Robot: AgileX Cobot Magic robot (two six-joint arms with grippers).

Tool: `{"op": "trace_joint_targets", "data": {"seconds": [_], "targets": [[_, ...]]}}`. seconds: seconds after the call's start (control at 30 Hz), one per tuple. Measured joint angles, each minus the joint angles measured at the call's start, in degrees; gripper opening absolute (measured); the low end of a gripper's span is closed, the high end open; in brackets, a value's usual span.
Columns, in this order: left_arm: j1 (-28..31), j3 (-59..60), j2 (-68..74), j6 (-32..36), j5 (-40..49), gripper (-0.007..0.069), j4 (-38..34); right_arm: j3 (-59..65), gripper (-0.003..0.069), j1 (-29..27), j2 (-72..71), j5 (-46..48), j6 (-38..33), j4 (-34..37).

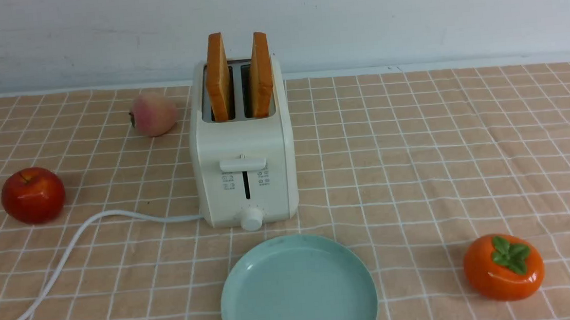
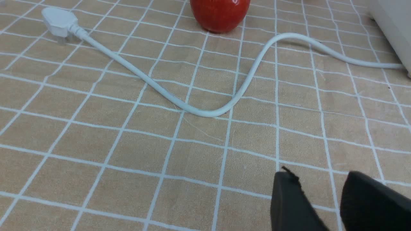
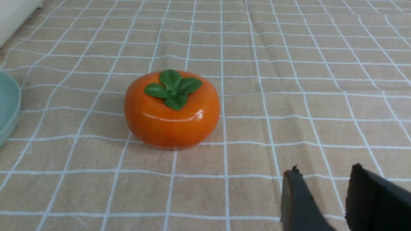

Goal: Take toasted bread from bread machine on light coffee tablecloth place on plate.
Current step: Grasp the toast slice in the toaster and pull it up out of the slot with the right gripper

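- pale wall (image 1: 335, 21) at the back, then a counter under a tan tablecloth (image 1: 420, 169) with a white grid. so where's the toast at vs the pincers?
- both slices of toast (image 1: 218, 78) (image 1: 260, 77) are upright in the toaster (image 1: 242, 138), one per slot, tops poking out. left pincer (image 2: 319, 175) is over the cloth off to the toaster's left, right pincer (image 3: 326, 170) is over the cloth on the other side, short of the persimmon (image 3: 171, 109). toast is well apart from both.
- ok and are they gripping anything?
- nah, both stand open, tips apart, just cloth between them. no bread in either.
- count it up for me?
- two slices, one toaster, two pincers. one mint plate (image 1: 299, 293), just in front of the toaster on the robot's side, bare. one red apple (image 1: 34, 195) and one pinkish peach (image 1: 153, 113) left of the toaster, peach farther back, and one orange persimmon to the right of the plate. also one white cord (image 1: 73, 245) curving left out of the toaster, with one plug (image 2: 59, 21) on the end, lying on the cloth.
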Motion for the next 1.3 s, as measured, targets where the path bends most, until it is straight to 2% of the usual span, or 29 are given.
{"op": "trace_joint_targets", "data": {"seconds": [0.8, 1.07, 1.27, 1.3], "targets": [[0.0, 0.0, 0.0, 0.0, -0.1, 0.0237, 1.0, 0.0, 0.0239, 0.0, 0.0, 0.0, 0.0, 0.0], [0.0, 0.0, 0.0, 0.0, -1.9, 0.0237, -3.5, 0.0, 0.0239, 0.0, 0.0, -0.5, 0.0, -0.4], [0.0, 0.0, 0.0, 0.0, -8.2, 0.0237, -12.8, 0.6, 0.0239, 0.0, 0.0, -5.0, 0.0, -0.7], [0.0, 0.0, 0.0, 0.0, -12.2, 0.0237, -17.0, 0.7, 0.0239, 0.0, 0.0, -8.6, 0.0, -0.7]]}}
